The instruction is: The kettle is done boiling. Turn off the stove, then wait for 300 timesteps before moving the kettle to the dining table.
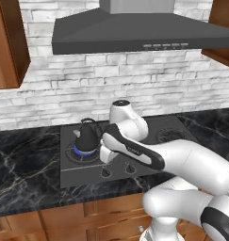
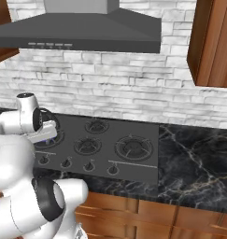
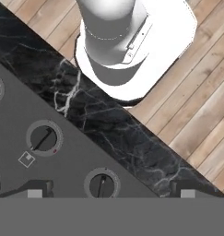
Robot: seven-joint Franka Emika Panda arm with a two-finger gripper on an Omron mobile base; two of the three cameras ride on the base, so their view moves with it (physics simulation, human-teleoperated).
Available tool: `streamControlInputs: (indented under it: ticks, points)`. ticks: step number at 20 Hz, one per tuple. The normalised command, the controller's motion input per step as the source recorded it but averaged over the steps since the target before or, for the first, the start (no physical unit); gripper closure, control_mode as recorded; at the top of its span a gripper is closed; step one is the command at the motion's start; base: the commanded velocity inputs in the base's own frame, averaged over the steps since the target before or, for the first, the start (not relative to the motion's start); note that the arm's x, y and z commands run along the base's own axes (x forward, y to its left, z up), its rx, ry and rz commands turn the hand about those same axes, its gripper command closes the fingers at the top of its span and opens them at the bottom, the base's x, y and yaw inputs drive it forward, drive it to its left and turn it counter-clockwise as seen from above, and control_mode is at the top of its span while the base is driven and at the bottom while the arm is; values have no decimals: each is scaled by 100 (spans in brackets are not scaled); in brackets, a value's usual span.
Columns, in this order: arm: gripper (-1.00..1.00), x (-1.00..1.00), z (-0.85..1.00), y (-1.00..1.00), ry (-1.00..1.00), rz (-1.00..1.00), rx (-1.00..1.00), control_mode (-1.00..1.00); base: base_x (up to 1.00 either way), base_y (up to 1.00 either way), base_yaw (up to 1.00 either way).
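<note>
Fingers (image 3: 35, 193) stand spread wide with nothing between them, one dark tip at each lower corner of the hand view, and the gripper (image 3: 109, 193) looks straight down on the front edge of the stove (image 3: 21, 138). Between the two tips sits one round black knob (image 3: 102, 183); a second knob (image 3: 44, 137) lies a little beyond the left-hand tip, with a small white square mark beside it. Past the knobs, on the other side of the fingers, runs the black veined marble counter edge (image 3: 109, 129), then wooden floor (image 3: 201, 101).

From the left base view, the kettle (image 1: 86, 136) stands upright on the left burner, just behind the hand, with a blue flame (image 1: 84, 151) ringing its base. Farther out, the range hood (image 1: 144, 33) hangs above the cooktop against white brick (image 2: 133, 88), and wooden cabinets (image 2: 210, 42) flank it.
</note>
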Motion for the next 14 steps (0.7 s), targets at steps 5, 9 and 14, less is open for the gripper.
streamControlInputs:
  ticks: [5,9,14]
  points:
    - [-100,0,-29,22,0,-8,0,-100,0,0,0]
    - [-100,0,-29,18,0,-11,0,-100,0,0,0]
    - [-100,0,-30,8,0,-11,0,-100,0,0,0]
